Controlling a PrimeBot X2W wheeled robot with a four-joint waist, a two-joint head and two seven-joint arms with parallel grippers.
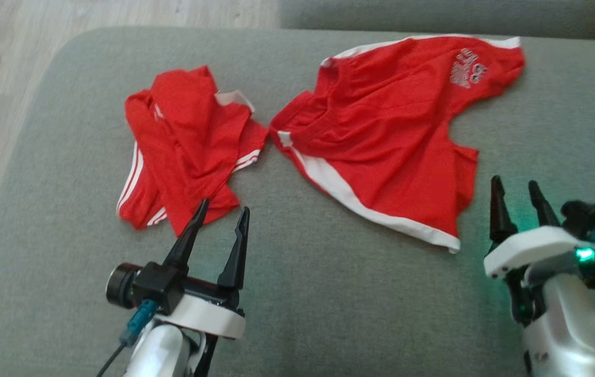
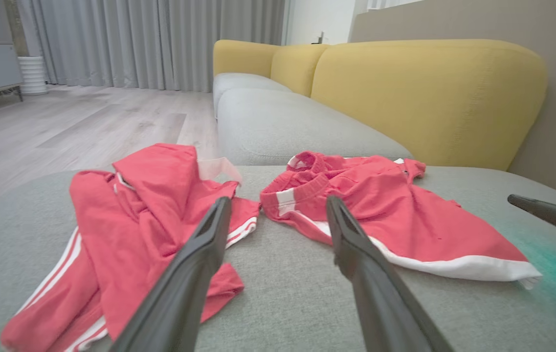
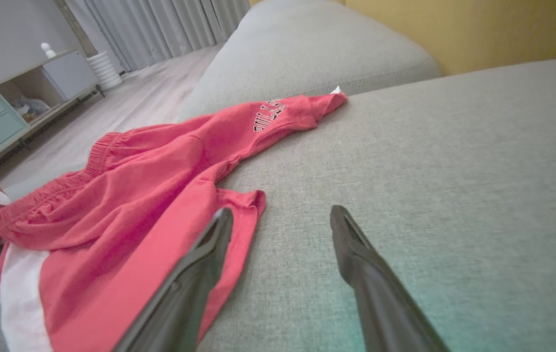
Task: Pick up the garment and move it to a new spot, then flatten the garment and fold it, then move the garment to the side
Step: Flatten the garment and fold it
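Hovering spread wide, the left hand [image 1: 224, 206] is facing the crumpled red garment [image 1: 187, 141] lying at its eleven o'clock on the sofa cushion [image 1: 328, 293], likely needing a low pinch on a thick fold, while the right hand [image 1: 514, 181] is hanging, equally spread, beside the shorts [image 1: 391, 131].

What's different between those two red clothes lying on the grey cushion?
The left garment lies bunched and folded over itself; the right garment is spread wider. The left garment has thin white stripes; the right garment has a broad white band and printed lettering. Both are red, on the grey cushion.
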